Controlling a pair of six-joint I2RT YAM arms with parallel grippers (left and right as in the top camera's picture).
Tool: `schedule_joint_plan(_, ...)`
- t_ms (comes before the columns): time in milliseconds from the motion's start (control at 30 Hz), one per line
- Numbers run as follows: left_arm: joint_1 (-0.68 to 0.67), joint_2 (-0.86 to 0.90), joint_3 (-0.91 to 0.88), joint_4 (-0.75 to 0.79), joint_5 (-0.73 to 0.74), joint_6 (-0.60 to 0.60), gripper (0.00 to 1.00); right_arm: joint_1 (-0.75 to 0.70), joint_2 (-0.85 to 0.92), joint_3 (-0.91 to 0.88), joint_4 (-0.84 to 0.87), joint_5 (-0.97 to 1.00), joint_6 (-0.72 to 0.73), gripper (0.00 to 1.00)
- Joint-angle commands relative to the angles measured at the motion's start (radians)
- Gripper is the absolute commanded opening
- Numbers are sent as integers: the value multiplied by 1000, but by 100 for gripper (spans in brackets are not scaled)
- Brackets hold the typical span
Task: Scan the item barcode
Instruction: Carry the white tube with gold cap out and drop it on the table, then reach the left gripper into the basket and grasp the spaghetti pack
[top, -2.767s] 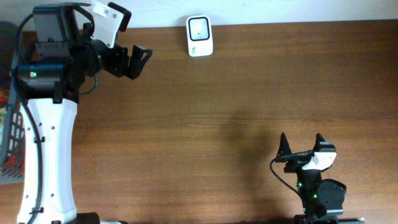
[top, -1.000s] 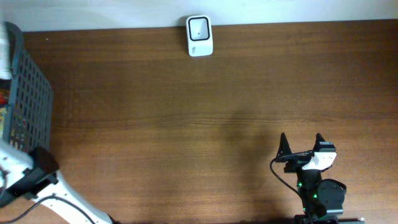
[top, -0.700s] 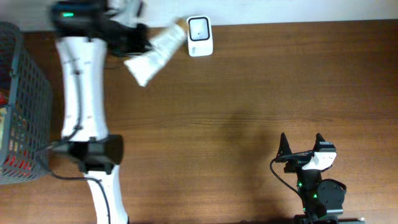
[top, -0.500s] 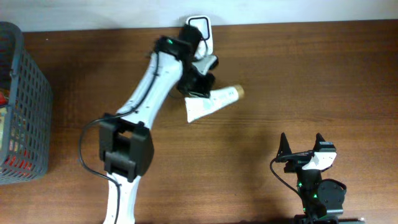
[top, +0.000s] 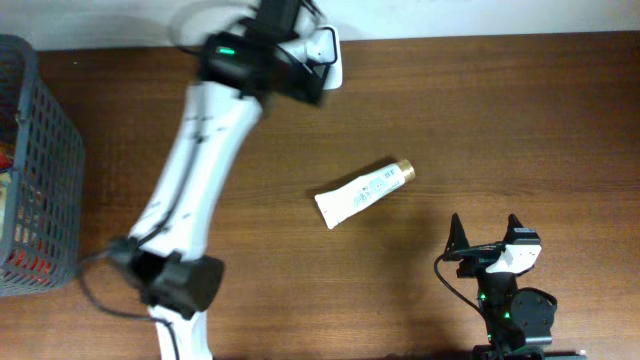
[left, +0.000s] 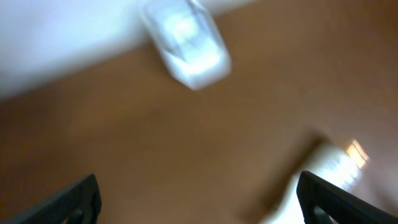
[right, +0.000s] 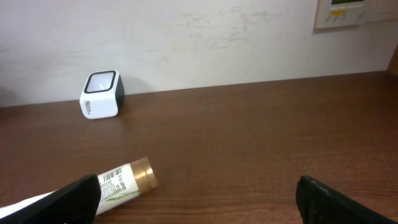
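Overhead: white plastic tube with gold cap (top: 362, 193) lies diagonal, well off white boxy scanner (right: 101, 94), cap end nearer your right end effector (top: 485, 228); left end effector (left: 199, 202) at scanner. Both released, empty.

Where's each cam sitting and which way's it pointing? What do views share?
Overhead: fixed above the table, looking straight down; shows the left arm, right claw, basket.
Left wrist: on the left claw, angled down at the scanner and tube, blurred; both fingertips show.
Right wrist: low over the table, facing the wall; its fingertips fill the bottom corners.
Shared: scanner and tube appear in all three.
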Motion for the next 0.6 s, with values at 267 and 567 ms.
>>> schedule_joint_plan(267,931,-132,-16,-34,-278,-288,99,5,-6,-8,-3,8,3,99)
schedule_joint_plan(567,1114,-123,-611,272,-195,117,90,5,-6,-8,-3,8,3,99)
